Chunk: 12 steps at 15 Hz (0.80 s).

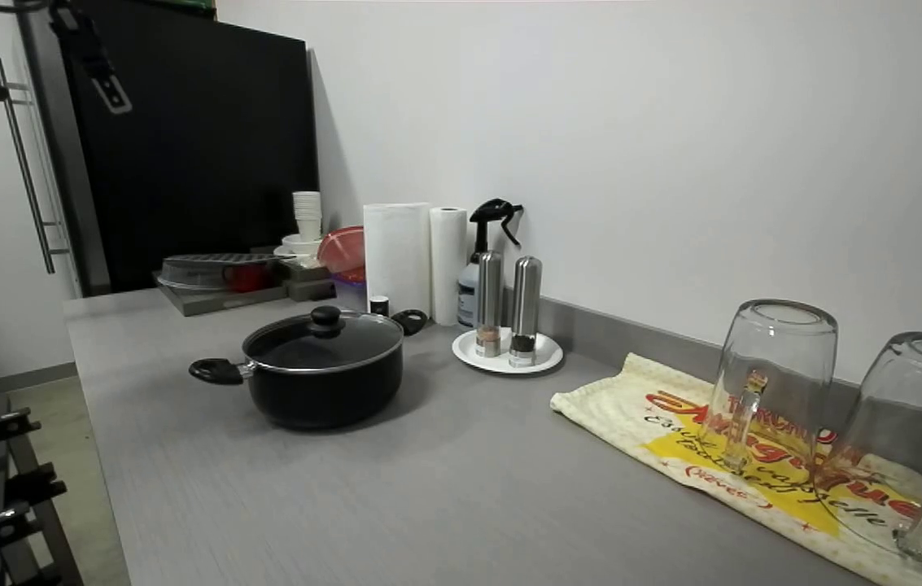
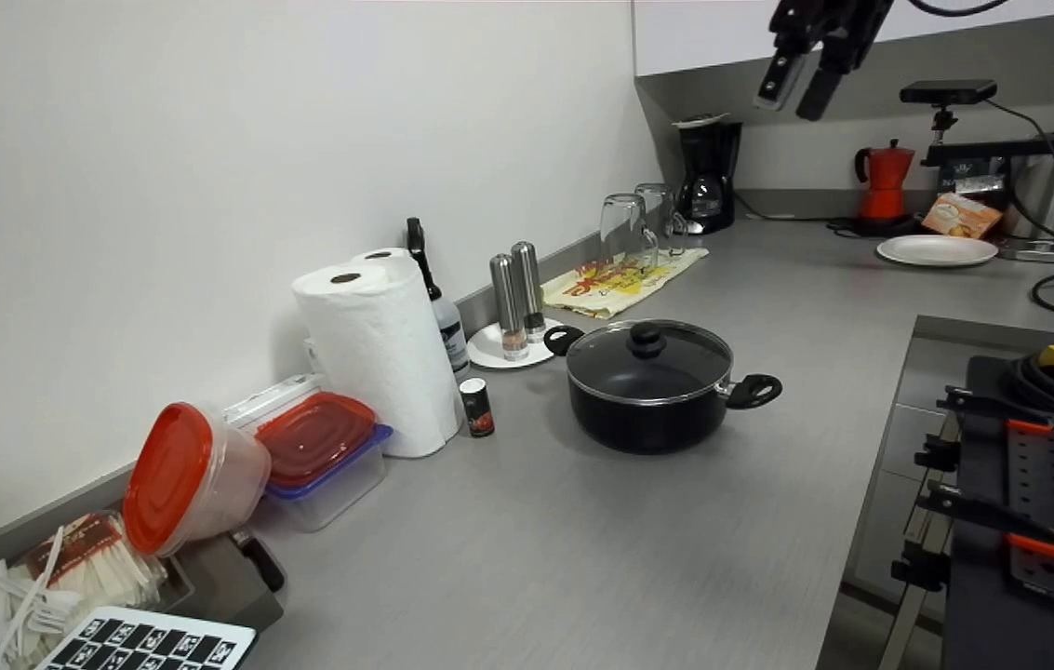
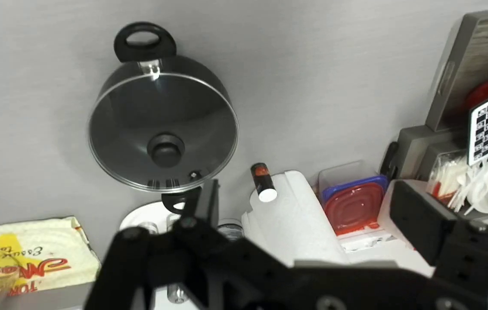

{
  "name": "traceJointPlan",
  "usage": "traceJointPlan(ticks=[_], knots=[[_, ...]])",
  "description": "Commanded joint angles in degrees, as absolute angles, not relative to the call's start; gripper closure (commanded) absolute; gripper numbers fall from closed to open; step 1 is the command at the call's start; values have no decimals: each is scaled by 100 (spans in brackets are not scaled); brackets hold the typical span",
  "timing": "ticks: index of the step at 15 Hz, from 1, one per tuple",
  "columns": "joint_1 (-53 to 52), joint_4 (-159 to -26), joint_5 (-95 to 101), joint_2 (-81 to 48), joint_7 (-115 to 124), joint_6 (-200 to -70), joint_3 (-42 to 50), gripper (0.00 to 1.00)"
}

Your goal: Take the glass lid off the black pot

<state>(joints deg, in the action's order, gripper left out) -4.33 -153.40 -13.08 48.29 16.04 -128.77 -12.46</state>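
The black pot (image 1: 322, 403) stands on the grey counter and also shows in an exterior view (image 2: 643, 426) and the wrist view (image 3: 203, 73). The glass lid (image 1: 367, 338) sits flat on it, with a metal-looking rim and a black knob (image 1: 325, 317) on top. The lid (image 2: 601, 365) and knob (image 2: 647, 339) also show in an exterior view, and the lid (image 3: 157, 107) in the wrist view. My gripper (image 2: 793, 97) is high above the counter, apart from the pot. In the wrist view the gripper (image 3: 310, 206) has its fingers wide apart with nothing between them.
Paper towel rolls (image 1: 397, 256), a spray bottle (image 1: 469, 289) and a white plate (image 1: 461, 350) with two metal mills stand behind the pot. A small spice jar (image 2: 476, 407) is close by. Glass mugs (image 1: 770, 366) stand on a yellow cloth (image 1: 631, 399). Plastic containers (image 2: 196, 479) lie along the wall.
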Motion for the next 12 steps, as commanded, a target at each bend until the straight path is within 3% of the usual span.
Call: traceJointPlan(ticks=[1,6,12], knots=[[-188,-14680,-957,3651,1916,-13604,-1631,0],[526,-13885,190,2333,2557,-13958,-1846,0],[886,-13267,1251,1274,3220,-13792,-1500,0]])
